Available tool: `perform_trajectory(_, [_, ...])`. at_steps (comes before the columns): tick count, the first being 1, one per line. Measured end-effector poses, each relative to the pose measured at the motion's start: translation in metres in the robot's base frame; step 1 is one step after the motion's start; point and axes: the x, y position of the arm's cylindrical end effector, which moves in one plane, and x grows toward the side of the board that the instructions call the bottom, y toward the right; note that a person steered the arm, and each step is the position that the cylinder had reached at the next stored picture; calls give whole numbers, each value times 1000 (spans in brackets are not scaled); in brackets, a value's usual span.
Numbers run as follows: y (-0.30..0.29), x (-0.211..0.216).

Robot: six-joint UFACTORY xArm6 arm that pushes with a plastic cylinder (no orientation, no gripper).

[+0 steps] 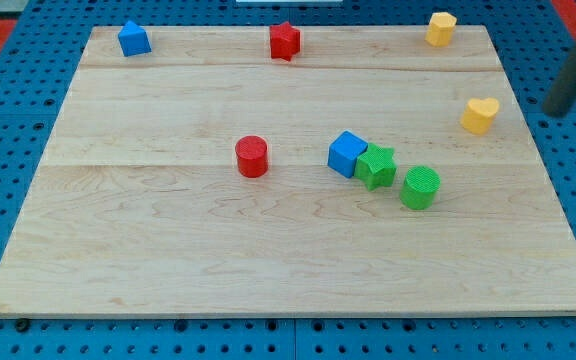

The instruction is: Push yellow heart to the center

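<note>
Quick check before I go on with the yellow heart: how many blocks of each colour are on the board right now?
Blue: 2, a block at the view's top left and a cube
Red: 2, a star and a cylinder
Yellow: 2, a block at the view's top right and the yellow heart
Green: 2, a star and a cylinder
Total: 8
My tip is right of the yellow heart.

1. My tip (555, 108) is the blunt, rounded lower end of a straight rod.
2. The rod is dark grey to black, smooth and cylindrical, with no markings, screws or cables showing.
3. Only a short length of it shows, cut off by the view's right edge.
</note>
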Motion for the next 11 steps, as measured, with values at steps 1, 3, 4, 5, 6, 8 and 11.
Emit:
perform_trajectory(1, [-63, 2])
perform_trajectory(3, [-116, -64])
perform_trajectory(4, [-127, -56])
perform_trajectory(5, [-62, -67])
perform_trajectory(6, [-19, -44])
perform_trajectory(8, [-91, -25])
perform_trajectory(11, [-182, -15])
